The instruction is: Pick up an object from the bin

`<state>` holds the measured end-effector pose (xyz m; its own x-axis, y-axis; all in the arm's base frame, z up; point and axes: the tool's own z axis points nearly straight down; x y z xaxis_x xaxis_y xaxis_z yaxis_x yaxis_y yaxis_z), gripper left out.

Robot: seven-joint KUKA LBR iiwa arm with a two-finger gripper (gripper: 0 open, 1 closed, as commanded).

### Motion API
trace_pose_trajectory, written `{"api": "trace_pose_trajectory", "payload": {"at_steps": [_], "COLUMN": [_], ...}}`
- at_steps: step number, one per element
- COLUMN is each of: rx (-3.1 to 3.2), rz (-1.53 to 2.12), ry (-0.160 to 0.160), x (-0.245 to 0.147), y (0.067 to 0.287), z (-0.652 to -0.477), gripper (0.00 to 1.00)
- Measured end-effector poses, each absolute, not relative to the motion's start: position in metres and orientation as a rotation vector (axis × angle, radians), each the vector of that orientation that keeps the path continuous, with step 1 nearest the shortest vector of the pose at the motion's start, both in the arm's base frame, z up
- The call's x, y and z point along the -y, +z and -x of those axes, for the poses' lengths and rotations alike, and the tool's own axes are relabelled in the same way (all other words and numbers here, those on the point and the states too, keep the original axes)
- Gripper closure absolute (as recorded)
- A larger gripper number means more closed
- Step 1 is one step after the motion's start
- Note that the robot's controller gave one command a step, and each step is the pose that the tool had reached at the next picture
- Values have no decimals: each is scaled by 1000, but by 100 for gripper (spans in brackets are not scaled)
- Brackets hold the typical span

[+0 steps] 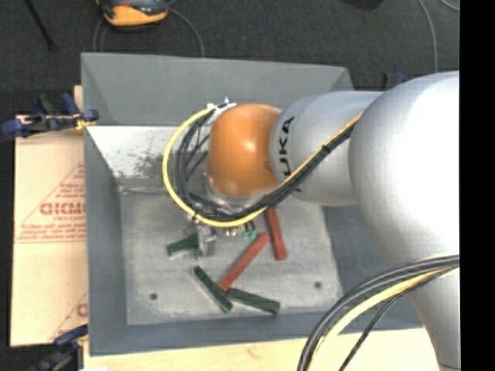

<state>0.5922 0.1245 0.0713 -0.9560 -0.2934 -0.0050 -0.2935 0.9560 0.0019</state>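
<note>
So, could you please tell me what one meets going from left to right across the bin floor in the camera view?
Small dark green stick → claw → long slanted red stick → shorter red stick.

Matt, scuffed grey metal bin (139, 284); glossy orange wrist cover (240, 151).

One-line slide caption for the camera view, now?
Arm's gripper low in the grey metal bin, beside a dark green flat stick and a long red stick.
</note>
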Motion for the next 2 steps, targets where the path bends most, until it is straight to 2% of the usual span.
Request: {"api": "trace_pose_trajectory", "payload": {"at_steps": [1,2], "rx": [-3103,-3098], "rz": [464,481], "ry": [5,-2], "x": [-125,-114], "y": [71,285], "z": [-592,-585], "gripper": [100,100]}}
